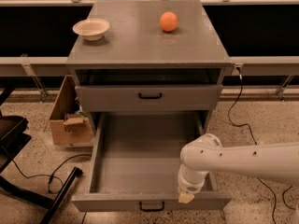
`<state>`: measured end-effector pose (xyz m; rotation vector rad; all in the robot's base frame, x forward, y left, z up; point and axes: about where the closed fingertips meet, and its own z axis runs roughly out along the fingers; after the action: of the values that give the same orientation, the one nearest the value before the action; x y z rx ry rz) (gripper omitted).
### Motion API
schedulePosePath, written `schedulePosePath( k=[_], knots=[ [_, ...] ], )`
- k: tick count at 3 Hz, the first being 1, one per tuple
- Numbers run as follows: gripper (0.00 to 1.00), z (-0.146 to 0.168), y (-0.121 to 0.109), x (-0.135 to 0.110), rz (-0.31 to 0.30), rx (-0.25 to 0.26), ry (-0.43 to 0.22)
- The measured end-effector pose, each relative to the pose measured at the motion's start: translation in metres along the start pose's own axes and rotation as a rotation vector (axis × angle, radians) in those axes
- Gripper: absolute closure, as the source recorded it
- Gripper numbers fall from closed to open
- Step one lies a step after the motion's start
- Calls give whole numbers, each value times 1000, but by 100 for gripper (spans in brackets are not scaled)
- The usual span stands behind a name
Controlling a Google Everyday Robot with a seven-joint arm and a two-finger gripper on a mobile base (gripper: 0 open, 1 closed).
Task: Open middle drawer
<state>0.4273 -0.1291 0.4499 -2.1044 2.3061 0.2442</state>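
The middle drawer is pulled far out of the grey cabinet, showing a deep, plain grey, empty inside. Its front carries a small black bar handle at the centre. My gripper hangs at the end of the white arm, which comes in from the right. It sits at the drawer's front wall, right of the handle. A closed drawer with a black handle sits above the open one.
A white bowl and an orange rest on the cabinet top. A cardboard box stands on the floor left of the cabinet. Black chair legs are at the lower left, and cables trail at the right.
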Motion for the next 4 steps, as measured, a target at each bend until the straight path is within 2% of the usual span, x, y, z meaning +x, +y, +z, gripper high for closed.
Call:
schedulePosePath(
  k=[1, 2, 3, 4],
  knots=[
    [19, 0, 0, 0, 0, 0, 0],
    [0, 0, 0, 0, 0, 0, 0],
    [0, -5, -2, 2, 3, 2, 5],
    [0, -33, -8, 5, 15, 26, 26]
  ],
)
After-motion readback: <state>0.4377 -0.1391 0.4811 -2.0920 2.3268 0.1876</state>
